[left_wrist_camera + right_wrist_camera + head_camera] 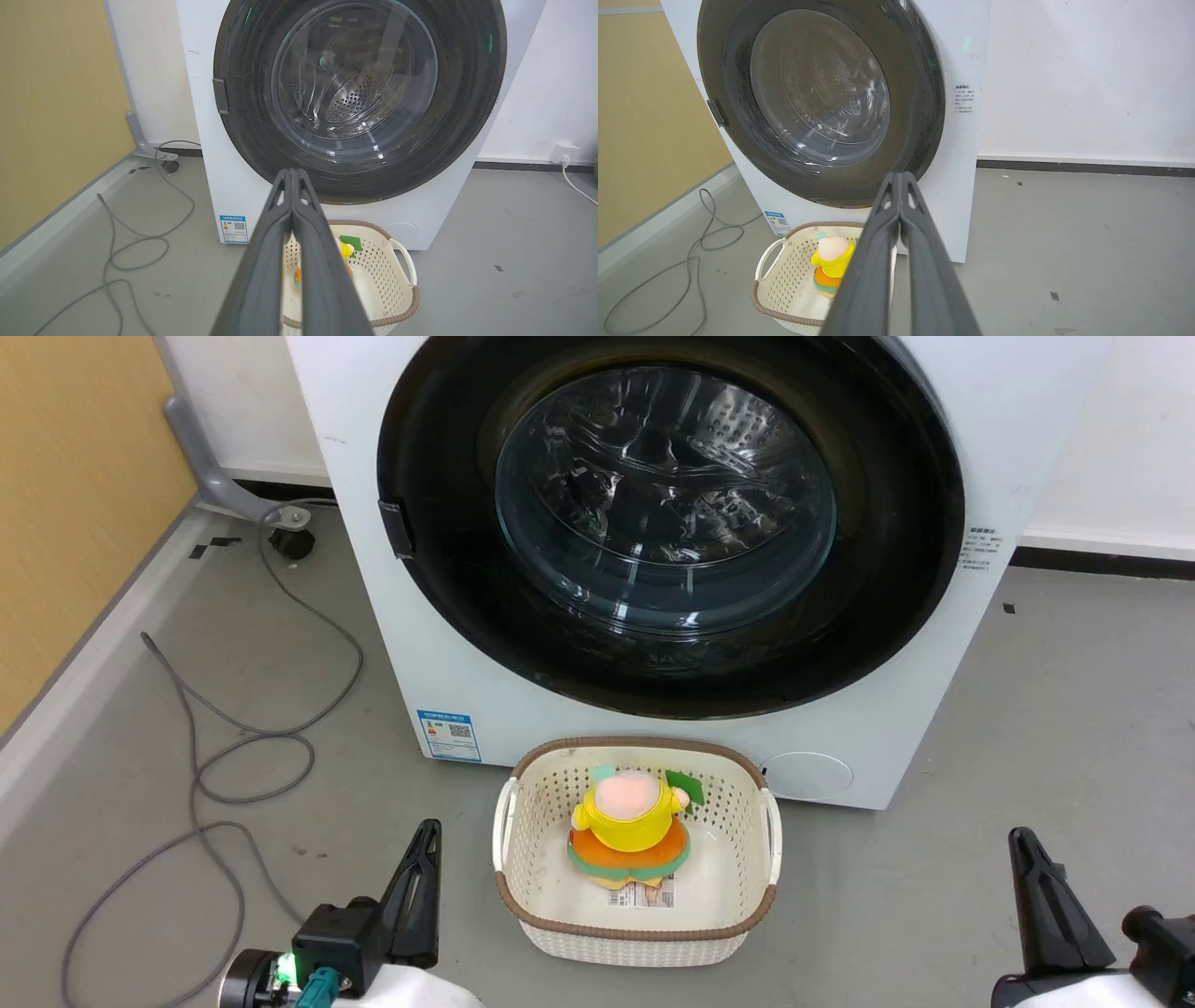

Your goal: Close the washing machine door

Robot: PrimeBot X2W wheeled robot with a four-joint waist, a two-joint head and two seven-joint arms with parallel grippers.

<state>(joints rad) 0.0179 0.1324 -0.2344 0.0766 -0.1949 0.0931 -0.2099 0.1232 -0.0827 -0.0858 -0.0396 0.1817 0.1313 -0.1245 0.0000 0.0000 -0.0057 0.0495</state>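
The white washing machine (878,728) (205,158) (962,140) stands straight ahead. Its round black door (896,569) (472,93) (920,93) lies flat against the front, the clear glass bowl (665,499) bulging at its centre and the steel drum visible through it. A small handle tab (397,529) sits on the door's left rim. My left gripper (425,835) (293,173) is low at the left, shut and holding nothing, well short of the door. My right gripper (1022,845) (901,176) is low at the right, also shut and holding nothing.
A cream basket (761,887) (397,275) (775,280) with a yellow and orange plush toy (630,826) sits on the floor right before the washer. Grey cables (252,737) loop over the floor at the left, beside a yellow wall (65,504). Open grey floor spreads to the right.
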